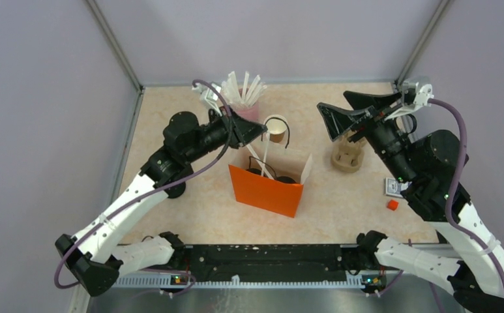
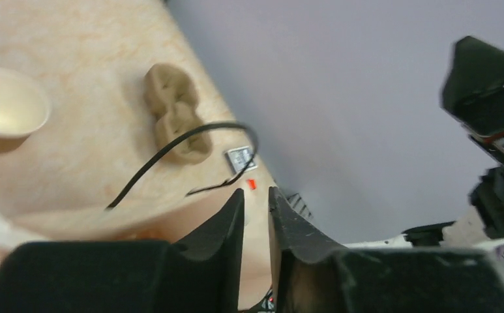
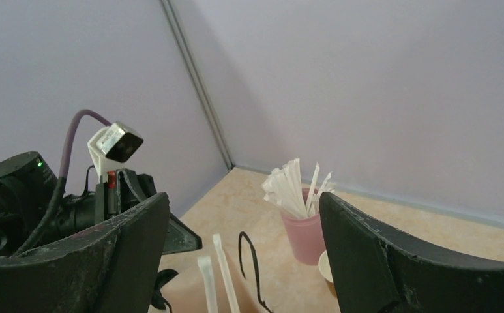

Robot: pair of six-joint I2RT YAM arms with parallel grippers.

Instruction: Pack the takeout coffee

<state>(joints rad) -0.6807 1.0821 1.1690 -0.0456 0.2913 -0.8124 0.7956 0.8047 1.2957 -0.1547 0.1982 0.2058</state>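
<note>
The orange bag [image 1: 265, 190] stands open at the table's middle. Two coffee cups with black lids [image 1: 257, 172] [image 1: 285, 179] sit inside it, with two white straws [image 1: 257, 156] leaning out. A third brown cup [image 1: 276, 130] stands lidless behind the bag, white inside; it shows in the left wrist view [image 2: 8, 107] and the right wrist view [image 3: 326, 267]. My left gripper [image 1: 261, 130] [image 2: 257, 195] hangs over the bag's back left edge, jaws a narrow gap apart and empty. My right gripper [image 1: 332, 101] [image 3: 244, 199] is wide open and empty, raised above the carrier.
The pink cup of white straws [image 1: 246, 101] [image 3: 303, 228] stands behind the left gripper. The tan pulp carrier [image 1: 348, 155] [image 2: 174, 117] sits right of the bag. A small card [image 1: 393, 187] and an orange block [image 1: 392, 205] lie at the right. Black bag handles [image 2: 171, 147] arch up.
</note>
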